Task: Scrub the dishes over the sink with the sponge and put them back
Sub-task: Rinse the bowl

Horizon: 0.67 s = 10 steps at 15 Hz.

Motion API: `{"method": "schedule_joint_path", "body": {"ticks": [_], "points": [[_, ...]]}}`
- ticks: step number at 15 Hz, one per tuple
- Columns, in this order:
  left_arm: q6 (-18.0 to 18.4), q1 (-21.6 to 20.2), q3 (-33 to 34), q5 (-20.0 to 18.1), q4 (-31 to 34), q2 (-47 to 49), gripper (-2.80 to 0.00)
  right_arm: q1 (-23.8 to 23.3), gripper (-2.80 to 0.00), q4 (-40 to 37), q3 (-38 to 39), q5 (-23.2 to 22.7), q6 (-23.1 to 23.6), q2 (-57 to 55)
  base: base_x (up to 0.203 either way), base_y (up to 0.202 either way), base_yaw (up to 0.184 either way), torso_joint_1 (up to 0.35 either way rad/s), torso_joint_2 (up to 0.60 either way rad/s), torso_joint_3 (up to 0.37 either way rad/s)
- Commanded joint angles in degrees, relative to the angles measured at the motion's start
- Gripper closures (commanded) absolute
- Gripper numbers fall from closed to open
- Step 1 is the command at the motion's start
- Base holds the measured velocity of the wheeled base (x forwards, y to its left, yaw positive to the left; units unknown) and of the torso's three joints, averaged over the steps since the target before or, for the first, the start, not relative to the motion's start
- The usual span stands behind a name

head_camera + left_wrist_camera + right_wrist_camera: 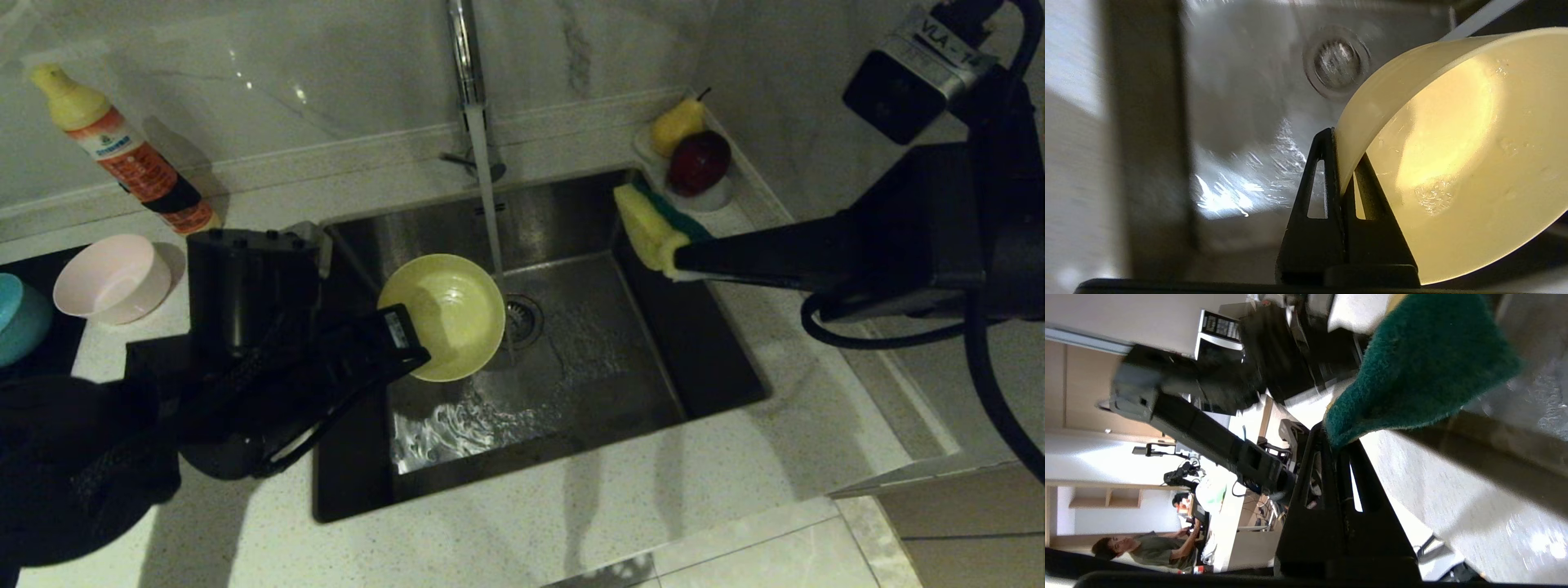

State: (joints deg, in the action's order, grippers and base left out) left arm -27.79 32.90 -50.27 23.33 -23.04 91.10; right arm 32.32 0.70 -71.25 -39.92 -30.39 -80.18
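Speckled pale counter [522, 523] surrounds steel sink [653, 343].

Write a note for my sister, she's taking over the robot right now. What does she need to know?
Left gripper: shut on the yellow bowl's rim, held tilted over the sink beside the running water.
Right gripper: shut on the sponge, at the sink's far right corner.
Pink bowl and blue bowl: on the counter, left.
Done: bowl and sponge picked up.
Left: scrub the yellow bowl, put it back; the others probably still need washing.
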Motion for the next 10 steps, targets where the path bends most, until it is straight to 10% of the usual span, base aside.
{"method": "schedule_joint_path", "body": {"ticks": [1, 6, 10], "points": [[-7.49, -0.97, -10.92, -4.56, 15.46, 1.77, 0.0, -1.86, 0.0, 0.23, 4.75, -1.81, 0.03, 4.53, 0.0, 0.0, 0.0, 0.0, 0.0, 0.0], [-16.55, -3.98, -28.86, -8.24, 35.09, 14.51, 0.0, -3.44, 0.0, 2.21, 11.82, -2.44, 0.1, 8.47, 0.0, 0.0, 0.0, 0.0, 0.0, 0.0], [-20.79, -5.28, -36.47, -8.47, 38.26, 21.48, 0.0, -5.47, 0.0, 4.86, 15.6, -3.81, -0.27, 10.39, 0.0, 0.0, 0.0, 0.0, 0.0, 0.0]]}}
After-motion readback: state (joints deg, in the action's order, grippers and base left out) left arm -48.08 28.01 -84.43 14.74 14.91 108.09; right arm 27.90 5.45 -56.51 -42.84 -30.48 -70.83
